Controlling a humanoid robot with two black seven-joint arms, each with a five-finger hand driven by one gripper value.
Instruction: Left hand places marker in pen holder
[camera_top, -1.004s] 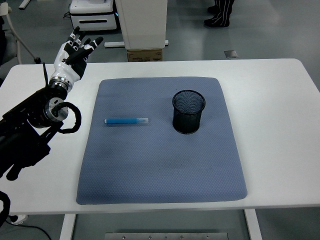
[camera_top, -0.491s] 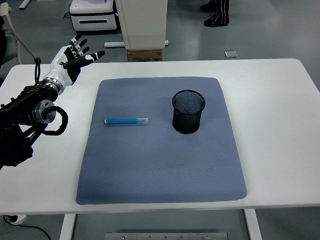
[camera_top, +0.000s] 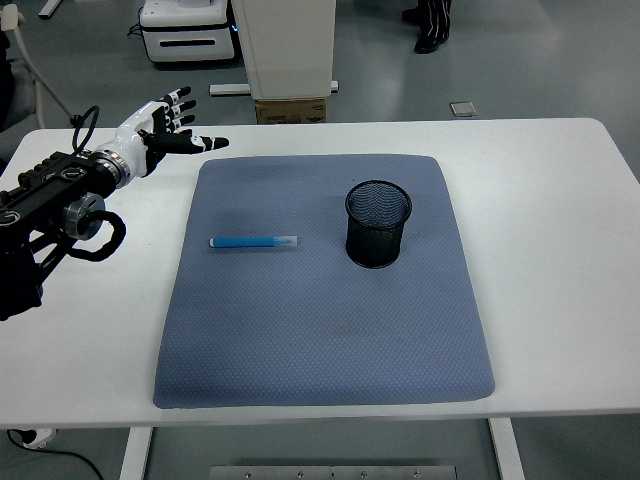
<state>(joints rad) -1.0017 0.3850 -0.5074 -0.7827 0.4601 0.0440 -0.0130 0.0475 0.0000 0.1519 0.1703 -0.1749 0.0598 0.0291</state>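
Item: blue marker (camera_top: 253, 242). Lies flat on its side on the left half of a blue-grey mat (camera_top: 320, 330), long axis running left to right, pale cap end toward the right. Untouched by any hand.

Item: pen holder (camera_top: 378, 223). Black wire mesh, round, standing upright on the mat, right of the marker and well apart from it. Interior appears dark; contents cannot be told.

Item: left hand (camera_top: 165, 128). White and black, held above the far left part of the white table (camera_top: 560, 250), just off the mat's far left corner. Fingers (camera_top: 205, 143) spread wide and extended, pointing right; nothing held. Well apart from the marker. Black forearm with looped cable runs back to the left edge.

Item: mat. Rectangular with rounded corners, covering the table's centre.

Background: grey floor, white cabinet base (camera_top: 288, 48), cardboard box (camera_top: 290, 108), a person's legs (camera_top: 433, 24) at the top.
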